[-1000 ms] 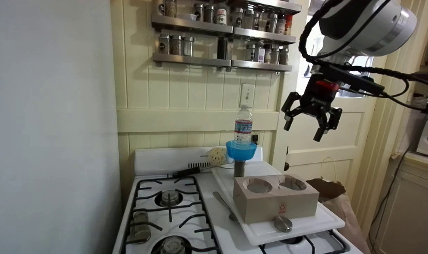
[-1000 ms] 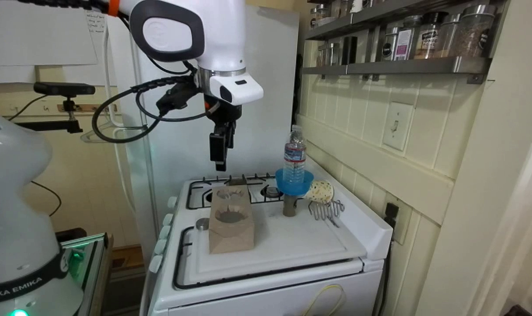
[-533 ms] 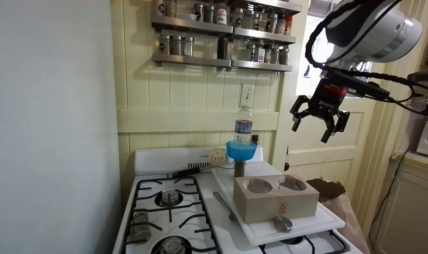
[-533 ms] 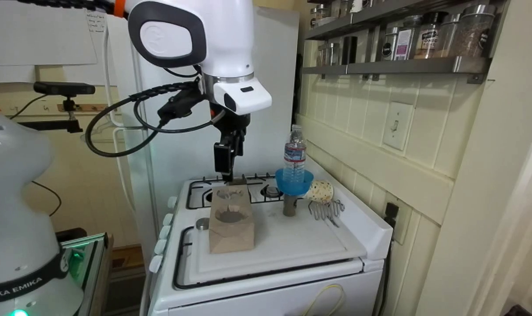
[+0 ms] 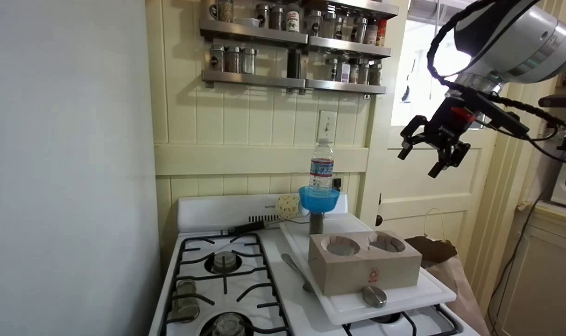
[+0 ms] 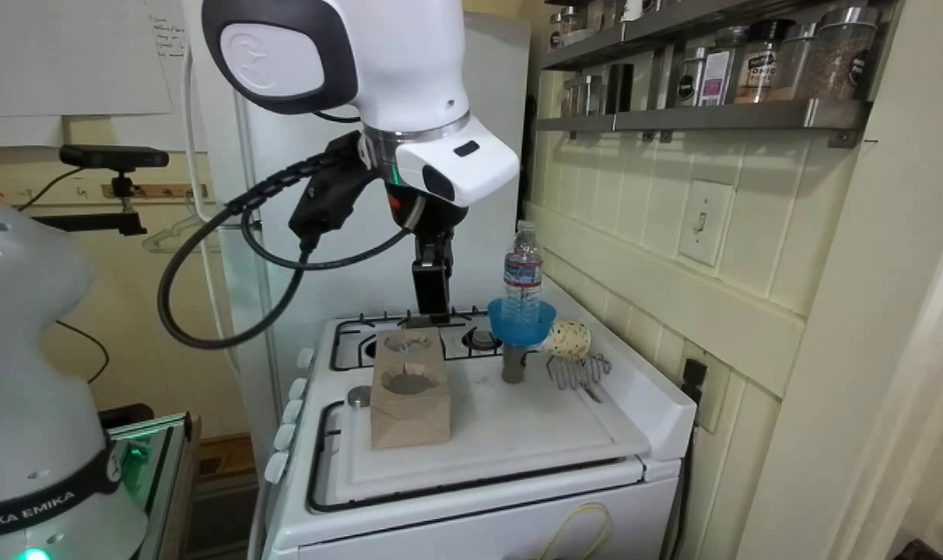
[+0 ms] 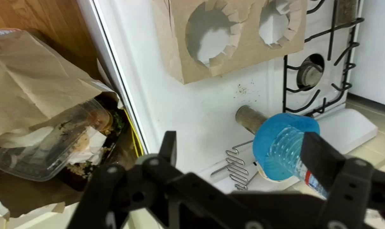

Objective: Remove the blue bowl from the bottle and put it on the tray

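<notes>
At the left in an exterior view, black burner grates (image 5: 224, 276) sit on the white tabletop (image 5: 292, 296). Behind them lies a black utensil handle (image 5: 246, 227), near a cream, speckled piece (image 5: 287, 206) at the back. A metal spoon (image 5: 296, 270) lies just beside the left edge of the white tray (image 5: 348, 309), which lies over the tabletop's right part.

Next comes a stack on the tray: a brownish cylinder (image 5: 316, 224) stands upright, the blue bowl (image 5: 318, 202) rests on top of it, and a clear bottle (image 5: 321, 168) stands upright inside the bowl — so the bowl sits raised above the tray. A little farther right is a cardboard box (image 5: 372, 275) with two round holes in its upper face; a metal disc (image 5: 374, 296) sits at its front.

The claw (image 5: 419, 163) hangs tilted in the air, up and to the right of the box, well apart from the bowl — jaws spread wide, nothing held between them. In the wrist view its fingers (image 7: 169, 147) are far apart, and the one on that view's right hides part of the bottle. Farthest right are a brown paper bag (image 5: 458, 282), partly behind the tray, and, higher up, the white arm (image 5: 530, 45).
</notes>
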Motion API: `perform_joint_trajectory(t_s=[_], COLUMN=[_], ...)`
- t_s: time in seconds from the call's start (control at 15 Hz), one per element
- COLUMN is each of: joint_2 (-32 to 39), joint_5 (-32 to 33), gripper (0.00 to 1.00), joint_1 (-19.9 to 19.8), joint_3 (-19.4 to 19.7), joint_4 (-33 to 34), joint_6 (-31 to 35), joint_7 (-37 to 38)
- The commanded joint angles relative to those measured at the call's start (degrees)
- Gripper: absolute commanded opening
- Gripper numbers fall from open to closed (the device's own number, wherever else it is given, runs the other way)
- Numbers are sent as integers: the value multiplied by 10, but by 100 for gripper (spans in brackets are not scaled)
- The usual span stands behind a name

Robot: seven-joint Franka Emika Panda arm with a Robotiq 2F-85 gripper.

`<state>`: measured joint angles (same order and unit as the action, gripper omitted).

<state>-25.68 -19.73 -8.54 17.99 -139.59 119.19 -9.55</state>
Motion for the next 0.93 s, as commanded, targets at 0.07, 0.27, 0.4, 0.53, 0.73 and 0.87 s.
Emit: perform_joint_trajectory(t_s=[0.07, 0.27, 0.4, 0.53, 0.73, 0.87], joint_2=[100, 186, 134, 140, 172, 218], joint_5=[-70, -88, -72, -71, -91, -149], gripper=[100, 100, 100, 100, 100, 100], joint_1=[29, 19, -5, -8, -11, -7], joint_3=[70, 74, 49, 43, 46, 58], joint_4=[101, 178, 131, 133, 149, 186], joint_6=[-108, -176, -143, -143, -96, -105], joint_7=[-166, -205, -189, -189, -211, -267])
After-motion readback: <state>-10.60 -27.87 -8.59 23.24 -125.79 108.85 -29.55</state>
